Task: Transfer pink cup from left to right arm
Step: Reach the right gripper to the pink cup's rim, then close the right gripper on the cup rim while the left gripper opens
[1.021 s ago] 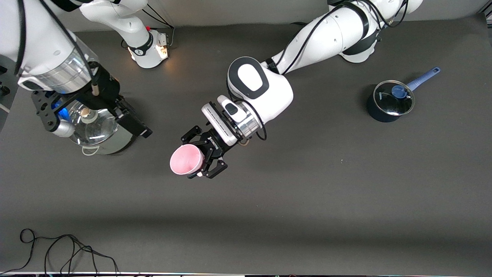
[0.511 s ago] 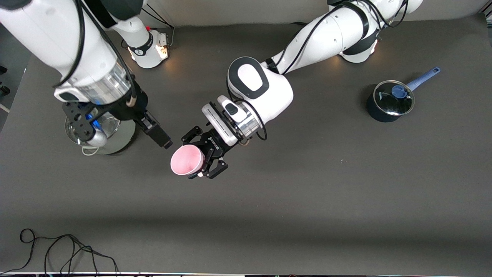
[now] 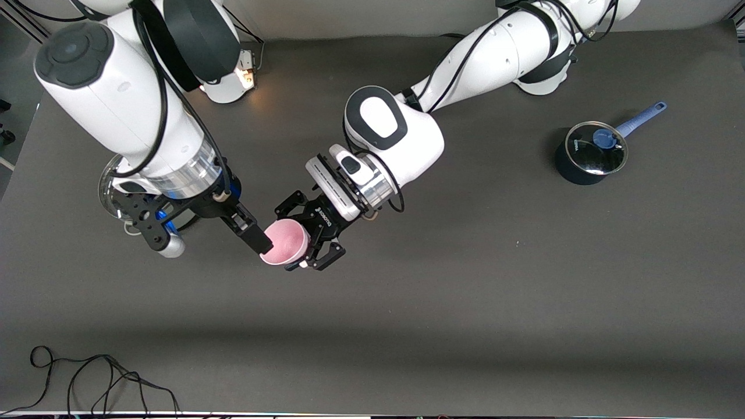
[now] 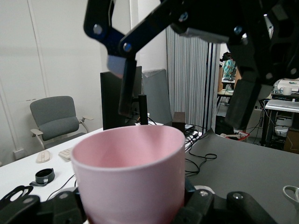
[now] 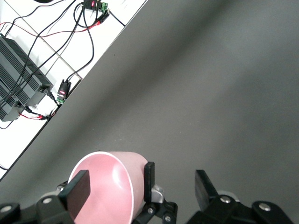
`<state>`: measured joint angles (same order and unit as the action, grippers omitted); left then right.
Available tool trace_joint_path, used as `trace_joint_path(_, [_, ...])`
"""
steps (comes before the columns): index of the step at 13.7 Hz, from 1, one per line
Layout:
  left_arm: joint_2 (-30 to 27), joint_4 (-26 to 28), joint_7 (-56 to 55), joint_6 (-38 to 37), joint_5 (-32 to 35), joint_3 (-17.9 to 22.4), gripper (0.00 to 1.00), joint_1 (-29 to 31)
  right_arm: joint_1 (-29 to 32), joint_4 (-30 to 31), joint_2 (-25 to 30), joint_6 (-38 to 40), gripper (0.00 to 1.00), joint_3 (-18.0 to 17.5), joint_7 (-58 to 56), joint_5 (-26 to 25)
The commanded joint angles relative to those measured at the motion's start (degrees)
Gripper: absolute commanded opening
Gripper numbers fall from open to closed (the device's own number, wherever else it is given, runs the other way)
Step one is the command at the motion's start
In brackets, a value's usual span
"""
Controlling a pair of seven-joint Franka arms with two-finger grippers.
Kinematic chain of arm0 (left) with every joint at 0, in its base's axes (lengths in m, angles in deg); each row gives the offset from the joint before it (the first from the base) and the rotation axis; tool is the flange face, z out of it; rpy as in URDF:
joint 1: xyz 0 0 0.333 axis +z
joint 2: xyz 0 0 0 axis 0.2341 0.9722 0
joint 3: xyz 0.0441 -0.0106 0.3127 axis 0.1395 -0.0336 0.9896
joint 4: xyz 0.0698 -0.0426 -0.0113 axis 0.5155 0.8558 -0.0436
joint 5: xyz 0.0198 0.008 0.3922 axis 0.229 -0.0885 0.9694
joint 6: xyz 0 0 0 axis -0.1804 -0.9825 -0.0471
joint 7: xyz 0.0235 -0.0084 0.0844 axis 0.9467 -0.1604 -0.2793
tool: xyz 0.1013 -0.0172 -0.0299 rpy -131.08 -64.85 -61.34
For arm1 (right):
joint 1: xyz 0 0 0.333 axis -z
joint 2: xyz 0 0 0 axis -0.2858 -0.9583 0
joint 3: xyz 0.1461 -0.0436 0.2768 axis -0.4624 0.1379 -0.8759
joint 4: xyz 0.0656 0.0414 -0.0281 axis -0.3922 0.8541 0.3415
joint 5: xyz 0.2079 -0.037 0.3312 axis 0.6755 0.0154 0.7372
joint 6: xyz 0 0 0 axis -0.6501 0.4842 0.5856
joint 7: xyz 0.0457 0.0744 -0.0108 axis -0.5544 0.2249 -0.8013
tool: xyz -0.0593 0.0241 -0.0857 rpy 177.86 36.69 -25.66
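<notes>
The pink cup (image 3: 284, 241) is held above the middle of the table, tilted with its mouth toward the right arm's end. My left gripper (image 3: 304, 237) is shut on its wall; in the left wrist view the cup (image 4: 128, 172) fills the space between the left gripper's (image 4: 133, 207) jaws. My right gripper (image 3: 259, 241) is open at the cup's rim. In the right wrist view the right gripper (image 5: 140, 191) has one finger (image 5: 77, 191) across the cup's (image 5: 107, 186) mouth and the other (image 5: 205, 189) outside the cup. It is not closed on the cup.
A steel pot with a glass lid (image 3: 110, 189) stands under the right arm, mostly hidden. A dark blue saucepan with a lid (image 3: 589, 154) stands on the left arm's side of the table. A black cable (image 3: 87, 378) lies at the table edge nearest the front camera.
The right arm has swung from over the steel pot to the cup, and its finger now overlaps the rim. The left arm and the cup have stayed still.
</notes>
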<state>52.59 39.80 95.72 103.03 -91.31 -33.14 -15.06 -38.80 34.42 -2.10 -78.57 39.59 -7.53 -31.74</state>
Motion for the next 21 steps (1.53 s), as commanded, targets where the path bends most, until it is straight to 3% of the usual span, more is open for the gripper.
trace_joint_path(1, [-0.54,-0.75,-1.21,1.03,-0.21,1.08,0.0,-1.11,-1.18,-2.62,-1.65,-0.62,0.99,-0.25,0.98,-1.23])
trace_joint_path(8, [-0.54,-0.84,-1.13,1.03,-0.3,1.08,0.0,-1.11,-1.89,-2.54,-2.35,-0.45,0.94,-0.25,0.98,-1.23])
trace_joint_path(14, [-0.54,-0.75,-1.21,1.03,-0.3,1.08,0.0,-1.11,-1.89,-2.62,-2.09,0.26,0.35,-0.25,0.98,-1.23])
trace_joint_path(17, [-0.54,-0.84,-1.21,1.03,-0.3,1.08,0.0,-1.11,-1.89,-2.62,-1.92,0.7,0.0,-0.07,0.89,-1.23])
trace_joint_path(21, [-0.54,-0.84,-1.21,1.03,-0.3,1.08,0.0,-1.11,-1.89,-2.62,-1.91,0.87,0.0,-0.07,0.8,-1.32])
